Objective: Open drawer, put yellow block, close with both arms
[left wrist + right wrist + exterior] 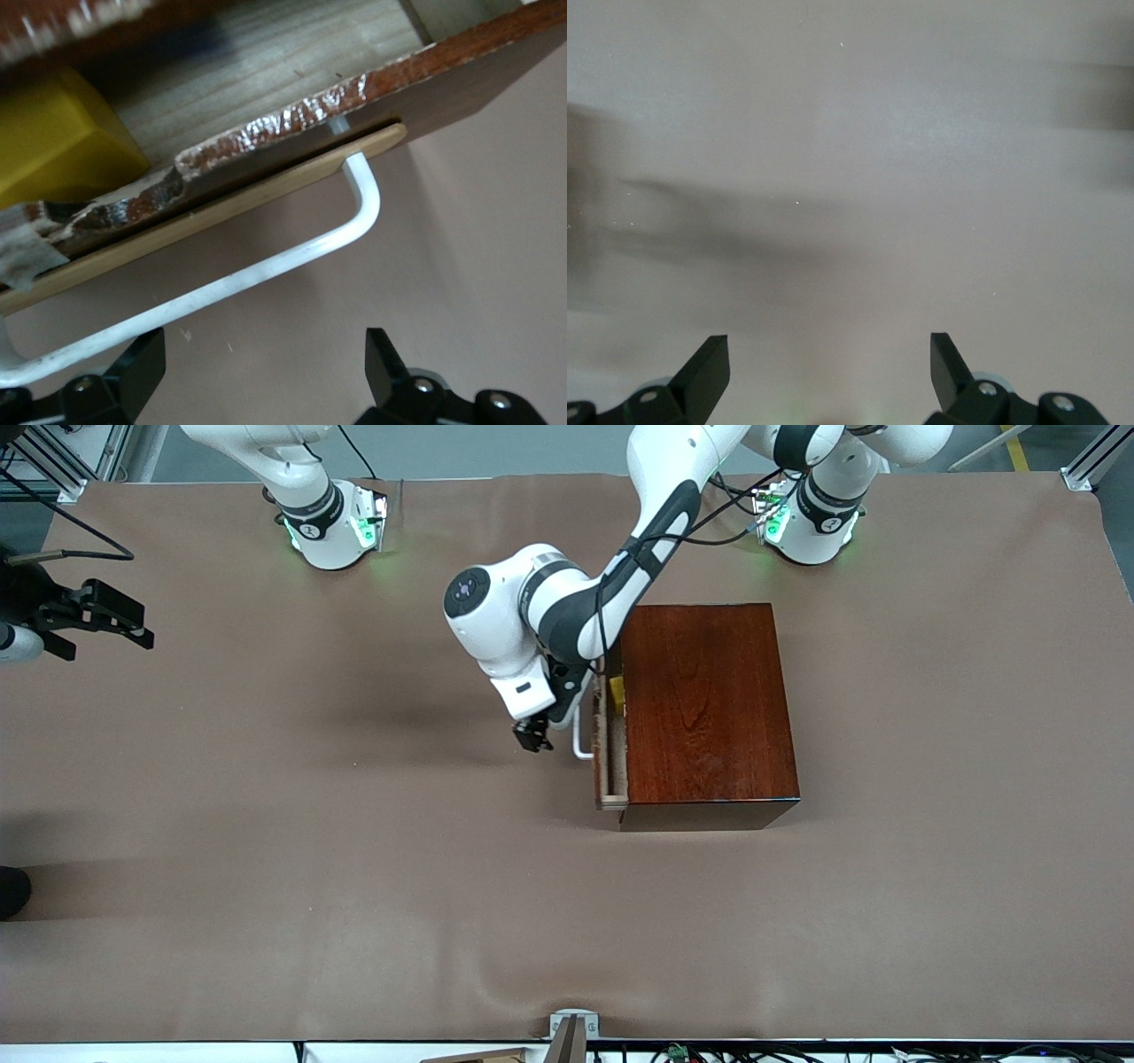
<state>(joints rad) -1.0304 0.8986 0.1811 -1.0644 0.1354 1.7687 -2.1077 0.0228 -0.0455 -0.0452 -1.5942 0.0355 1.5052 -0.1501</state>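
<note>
Nearly shut already: drawer sticks out only a sliver from the dark wooden box, its front facing the right arm's end of the table. Yellow block sits inside, visible in the narrow gap near the end of the tray farther from the front camera; in the left wrist view it lies against the tray floor, partly under the box top.

Left gripper hangs just in front of the white handle, fingers spread, holding nothing. Handle bar crosses the wrist view just ahead of the fingertips, meeting the left one.

Right gripper is over bare brown table at the right arm's end, well apart from the box, fingers spread and empty. It waits.

Step in hand, by my reading: the closing push.
- Push flat against the drawer front or the handle bar, straight along the slide. An off-centre shove may skew the tray and jam it.
- Box looks light enough to skid on the cloth; the right arm could brace it or join the push, as the task wants both arms.
- Keep fingers clear of the handle loop so they don't snag.
- Go slow at the end; block should clear the box top, but I can't judge that margin.
</note>
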